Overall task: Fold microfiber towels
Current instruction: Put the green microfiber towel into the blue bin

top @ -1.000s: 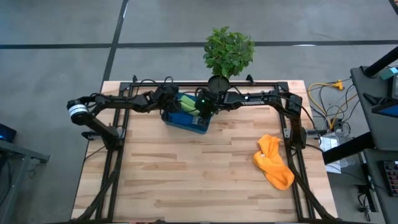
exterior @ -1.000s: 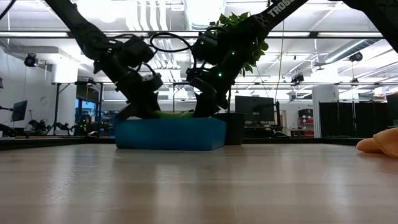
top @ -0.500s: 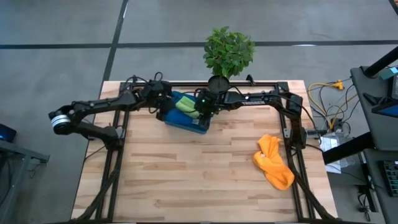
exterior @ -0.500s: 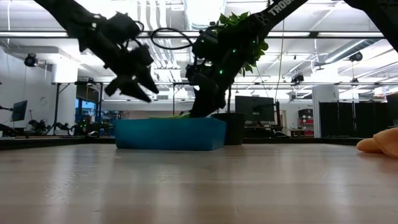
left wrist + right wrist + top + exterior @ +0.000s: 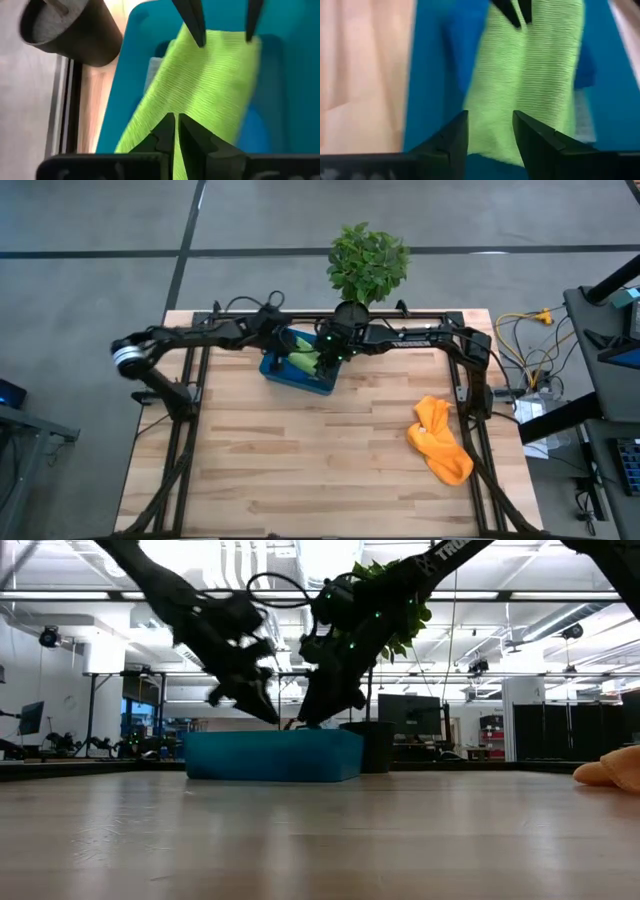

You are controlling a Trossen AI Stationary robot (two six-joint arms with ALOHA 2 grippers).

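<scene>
Nearest to us on the desk (image 5: 300, 460), well apart from the blue tray (image 5: 297, 372) and towards the right-hand edge, lies the orange towel (image 5: 440, 440). It sits crumpled in a loose heap, not folded, and neither hand is near it.

Farther back, at the far edge of the desk, stands the tray, and both hands meet over it. Inside the tray lies the lime green towel (image 5: 200, 95), stretched out as a long strip rather than a tidy square; under it we see a patch of bright blue cloth (image 5: 462, 45) and a sliver of a pale one (image 5: 154, 75), both in the tray too.

Our left hand (image 5: 175, 137) hangs just over one end of the green towel with its fingers pressed together; whether any cloth is pinched between them we cannot tell. Our right hand (image 5: 490, 132) hovers at the opposite end of the same towel, fingers spread apart and holding nothing.

Just behind the tray, a potted plant (image 5: 367, 265) stands at the desk's back edge.

We judge the job barely begun: no towel shows a finished fold, three are in the tray and one is loose on the desk. The green towel looks to be the one in hand, yet to be lifted out and folded, with the rest to follow.
</scene>
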